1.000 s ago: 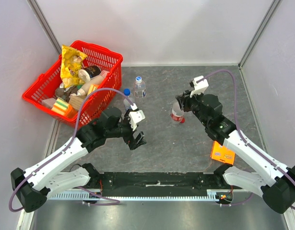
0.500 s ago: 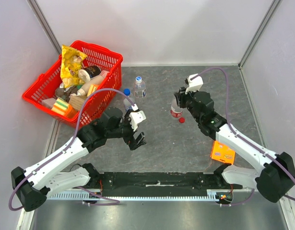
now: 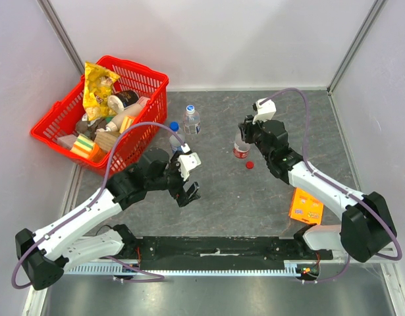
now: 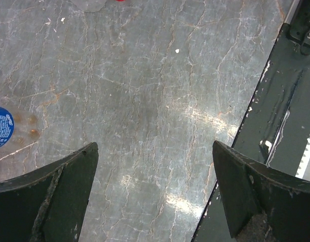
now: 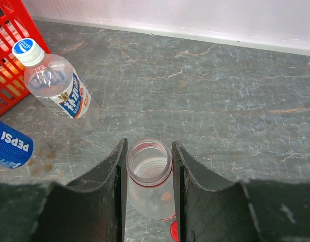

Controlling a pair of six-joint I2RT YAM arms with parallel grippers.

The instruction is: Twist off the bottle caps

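Note:
The red-labelled bottle (image 3: 240,150) stands uncapped mid-table; its open neck (image 5: 148,164) sits between my right gripper's fingers (image 5: 110,176), which touch it on both sides. The red cap (image 3: 249,164) lies on the table beside that bottle and also shows in the right wrist view (image 5: 174,231). The blue-labelled bottle (image 3: 175,136) keeps its blue cap, and its label shows in the right wrist view (image 5: 8,145). The pale-labelled bottle (image 3: 191,120) keeps its white cap with blue centre (image 5: 26,49). My right gripper (image 3: 245,135) is at the red-labelled bottle. My left gripper (image 3: 189,191) is open and empty over bare table (image 4: 155,151).
A red basket (image 3: 156,82) full of snacks stands at the back left, close to the blue-labelled bottle. An orange packet (image 3: 305,207) lies at the front right. The black rail (image 4: 286,101) runs along the near edge by my left gripper.
The red cap has come off the red-labelled bottle and now lies on the table beside it. My right gripper shifted slightly back and left at the bottle's neck. The left arm has not moved.

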